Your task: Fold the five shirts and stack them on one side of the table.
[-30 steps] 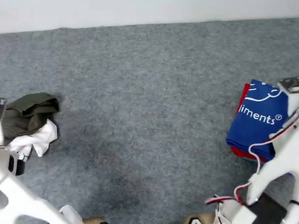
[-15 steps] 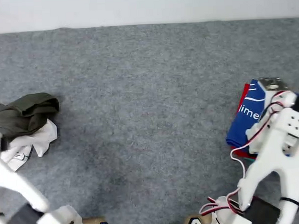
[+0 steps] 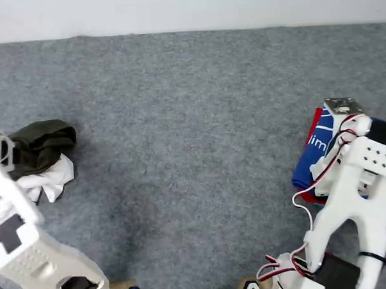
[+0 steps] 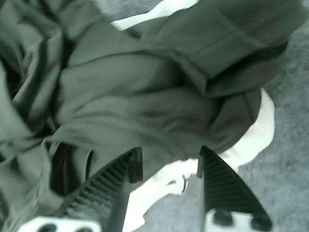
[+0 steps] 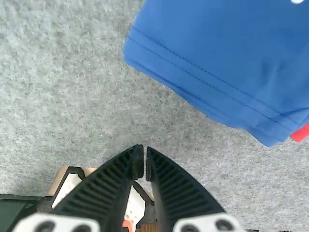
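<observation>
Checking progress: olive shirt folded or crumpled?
Crumpled: the olive shirt lies bunched in irregular creases atop a white shirt, unlike the flat-folded blue shirt.

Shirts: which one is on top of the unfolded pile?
The olive green shirt, bunched over the white shirt at the left of the table. The blue shirt lies folded flat at the right.

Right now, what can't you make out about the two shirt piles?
1. Right stack, high view: the right arm covers most of the blue shirt. The red shirt shows as an edge, so the shirt count is unclear.
2. Left pile, high view: the left arm and the picture's edge cut off the olive shirt and white shirt.
3. Left wrist view: the olive shirt hides most of the white shirt.
</observation>
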Action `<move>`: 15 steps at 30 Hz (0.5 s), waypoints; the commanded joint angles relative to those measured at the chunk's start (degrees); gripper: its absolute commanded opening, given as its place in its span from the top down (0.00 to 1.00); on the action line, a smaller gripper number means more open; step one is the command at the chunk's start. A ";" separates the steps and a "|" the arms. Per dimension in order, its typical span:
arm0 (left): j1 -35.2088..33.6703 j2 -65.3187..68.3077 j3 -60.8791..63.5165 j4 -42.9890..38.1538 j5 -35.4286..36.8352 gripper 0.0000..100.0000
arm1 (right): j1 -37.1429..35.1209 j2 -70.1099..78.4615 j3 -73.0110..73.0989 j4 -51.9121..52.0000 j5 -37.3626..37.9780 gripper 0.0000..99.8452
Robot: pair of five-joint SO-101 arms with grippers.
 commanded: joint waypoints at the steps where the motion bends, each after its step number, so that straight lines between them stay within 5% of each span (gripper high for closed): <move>1: 1.32 3.60 -4.88 0.35 0.53 0.80 | -0.40 -2.51 -0.44 2.42 -0.53 0.99; 6: 1.32 11.96 -10.77 0.53 0.88 0.81 | -0.40 -2.51 -0.44 2.42 -0.53 0.99; 11: 2.37 14.68 -17.19 0.88 1.14 0.99 | -0.40 -2.59 -0.44 2.42 -0.53 0.99; 15: 4.13 14.15 -22.55 5.71 1.49 0.99 | -0.40 -2.59 -0.44 2.42 -0.53 0.99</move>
